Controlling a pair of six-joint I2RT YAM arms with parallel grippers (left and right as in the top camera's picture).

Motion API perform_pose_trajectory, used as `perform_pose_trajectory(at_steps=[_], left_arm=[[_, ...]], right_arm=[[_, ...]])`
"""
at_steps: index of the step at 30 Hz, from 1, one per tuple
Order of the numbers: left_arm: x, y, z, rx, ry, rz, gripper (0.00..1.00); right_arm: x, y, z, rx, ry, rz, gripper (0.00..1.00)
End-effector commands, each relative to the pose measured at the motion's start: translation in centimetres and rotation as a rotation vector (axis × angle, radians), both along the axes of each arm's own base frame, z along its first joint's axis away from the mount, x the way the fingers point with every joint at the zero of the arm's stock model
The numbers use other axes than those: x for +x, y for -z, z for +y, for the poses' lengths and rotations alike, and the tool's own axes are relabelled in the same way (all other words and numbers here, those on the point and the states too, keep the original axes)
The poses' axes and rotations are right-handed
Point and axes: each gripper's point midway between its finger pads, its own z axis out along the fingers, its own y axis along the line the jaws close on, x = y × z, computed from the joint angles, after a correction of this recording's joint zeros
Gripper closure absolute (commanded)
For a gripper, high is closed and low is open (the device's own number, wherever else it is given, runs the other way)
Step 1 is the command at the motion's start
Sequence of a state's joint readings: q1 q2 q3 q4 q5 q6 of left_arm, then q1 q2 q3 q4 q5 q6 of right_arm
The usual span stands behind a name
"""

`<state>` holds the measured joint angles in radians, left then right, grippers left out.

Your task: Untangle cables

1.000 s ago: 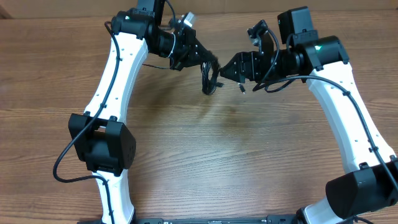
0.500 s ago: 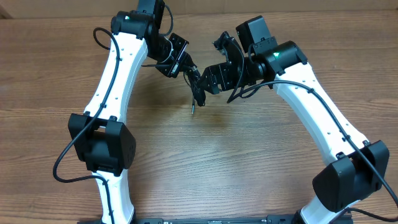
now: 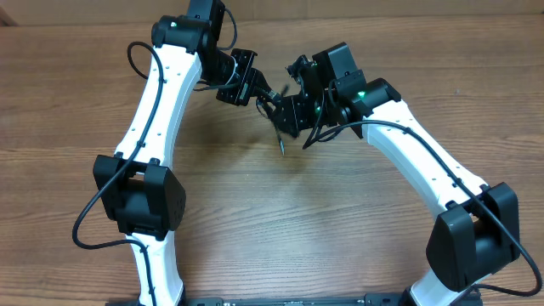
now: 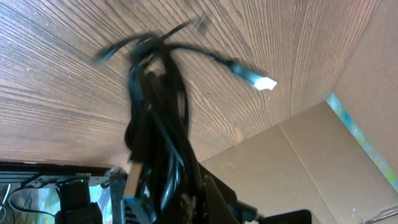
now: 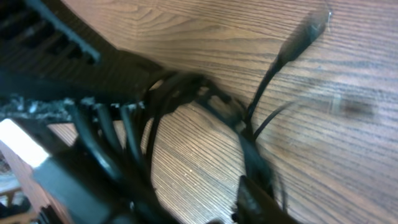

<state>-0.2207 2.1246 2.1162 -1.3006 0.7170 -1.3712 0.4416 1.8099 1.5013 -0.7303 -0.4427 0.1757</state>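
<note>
The cables (image 3: pixel 276 119) are a bundle of thin black cords hanging above the wooden table between my two grippers, with one plug end (image 3: pixel 281 150) dangling down. My left gripper (image 3: pixel 259 92) is shut on the top of the bundle. In the left wrist view the cords (image 4: pixel 155 112) rise from its jaws (image 4: pixel 168 202), and one silvery plug (image 4: pixel 264 83) sticks out to the right. My right gripper (image 3: pixel 291 112) is right beside the bundle. In the right wrist view its fingers (image 5: pixel 199 199) stand apart, with cords (image 5: pixel 186 93) looping between and past them and a blurred plug (image 5: pixel 308 28) beyond.
The wooden table (image 3: pixel 297 212) spreads under both arms. A cardboard wall (image 4: pixel 311 162) stands behind the table's far edge. The left arm's black forearm (image 5: pixel 56 43) is close in front of the right wrist camera.
My right gripper has swung left, from apart from the bundle to right against it. My left gripper with the cables has shifted slightly left and the bundle hangs lower.
</note>
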Motion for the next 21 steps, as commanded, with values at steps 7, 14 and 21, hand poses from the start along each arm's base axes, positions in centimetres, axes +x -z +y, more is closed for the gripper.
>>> perform_pose_trajectory(at_steps=[7, 14, 21], left_arm=[[3.9, 1.6, 8.2, 0.539, 0.480, -0.544, 0.49], [1.9, -1.6, 2.8, 0.150, 0.960, -1.006, 0.96], [-0.3, -4.2, 0.0, 0.002, 1.063, -1.170, 0.96]], right_arm=[[-2.5, -3.6, -1.5, 0.125, 0.072, 0.175, 0.96], [-3.3, -3.5, -1.9, 0.144, 0.079, 0.241, 0.96], [-2.8, -3.5, -2.8, 0.156, 0.126, 0.264, 0.96]])
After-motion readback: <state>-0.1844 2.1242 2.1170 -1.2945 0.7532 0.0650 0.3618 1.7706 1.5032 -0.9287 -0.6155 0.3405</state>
